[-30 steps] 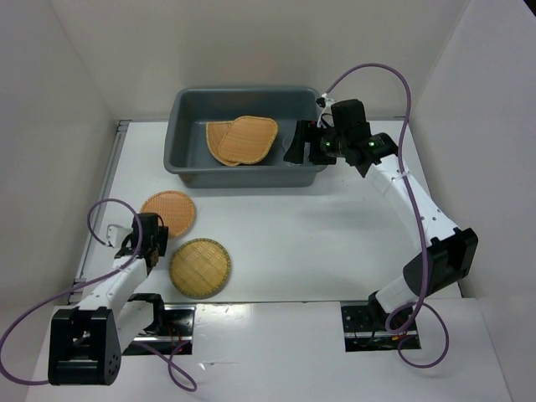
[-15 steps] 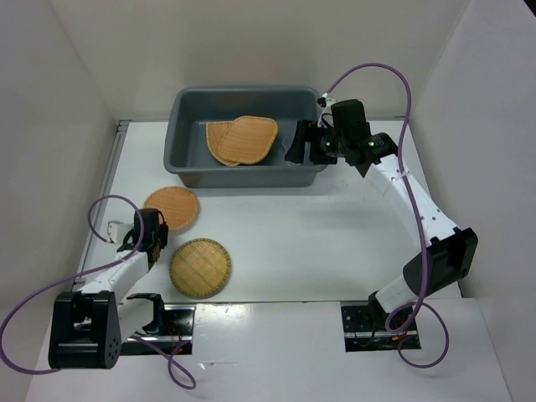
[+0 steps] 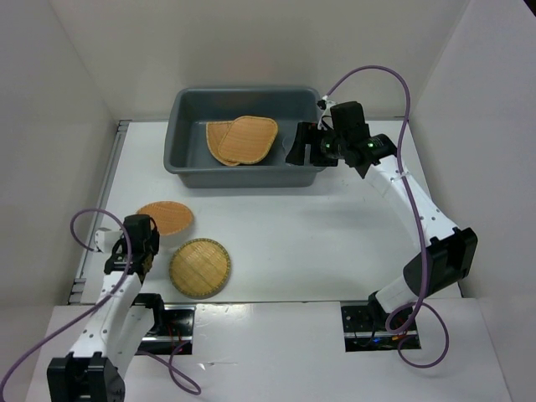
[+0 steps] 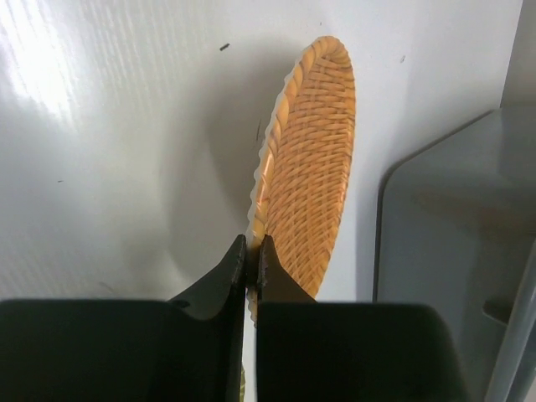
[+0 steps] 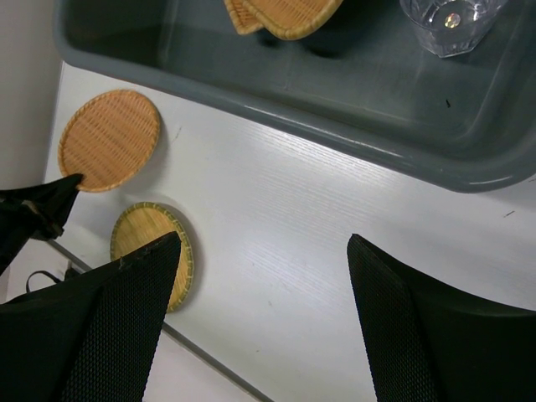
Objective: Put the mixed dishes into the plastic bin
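Within the last second the left jaws have clenched on the near rim of the round wicker tray (image 4: 311, 159), tilting it off the desk (image 3: 301, 234) ready for transfer to the grey plastic bin (image 3: 234, 176), while the right jaws stand released at the bin's right end.

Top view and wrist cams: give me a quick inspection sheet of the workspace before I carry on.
Surface: white table.
Job's things: grey plastic bin holds two overlapping wicker trays and a clear glass cup; round wicker tray tilted; green-rimmed round tray flat on the table.
Clutter: nothing seen.
Grippers: left gripper shut on the tilted tray's rim; right gripper open, empty, at the bin's right end.
Cables: purple cable loops off each arm.
Surroundings: white walls.
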### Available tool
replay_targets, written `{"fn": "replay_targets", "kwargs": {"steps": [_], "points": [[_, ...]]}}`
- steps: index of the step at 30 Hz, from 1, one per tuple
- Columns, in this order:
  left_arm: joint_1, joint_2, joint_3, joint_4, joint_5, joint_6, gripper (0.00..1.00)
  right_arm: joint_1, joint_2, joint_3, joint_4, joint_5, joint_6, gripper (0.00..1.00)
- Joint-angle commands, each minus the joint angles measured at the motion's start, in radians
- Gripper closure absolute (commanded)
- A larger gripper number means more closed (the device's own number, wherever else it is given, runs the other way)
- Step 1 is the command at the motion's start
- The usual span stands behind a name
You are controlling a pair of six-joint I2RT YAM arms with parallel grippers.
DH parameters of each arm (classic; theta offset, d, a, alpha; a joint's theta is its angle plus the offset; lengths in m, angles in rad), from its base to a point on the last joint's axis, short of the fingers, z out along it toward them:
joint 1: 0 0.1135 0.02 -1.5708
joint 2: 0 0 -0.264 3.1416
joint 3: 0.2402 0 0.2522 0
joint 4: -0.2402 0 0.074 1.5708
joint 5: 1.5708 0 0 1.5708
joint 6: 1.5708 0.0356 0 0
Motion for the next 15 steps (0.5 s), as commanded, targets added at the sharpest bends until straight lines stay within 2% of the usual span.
{"fn": "replay_targets", "kwargs": {"steps": [1, 7, 11, 15], "points": [[0.01, -0.077, 0.067, -0.168, -0.051, 0.003, 1.0, 0.008, -0.047, -0.005, 0.01, -0.001, -0.015, 0.14], [0.01, -0.114, 0.174, -0.215, -0.027, 0.049, 1.0, 0.008, -0.047, -0.014, 0.02, -0.01, -0.015, 0.14], [0.01, -0.09, 0.289, -0.239, 0.067, 0.107, 1.0, 0.008, -0.047, -0.014, 0.02, -0.01, -0.015, 0.14], [0.01, -0.068, 0.371, -0.237, 0.255, 0.157, 1.0, 0.008, -0.047, -0.014, 0.02, -0.001, -0.015, 0.14]]}}
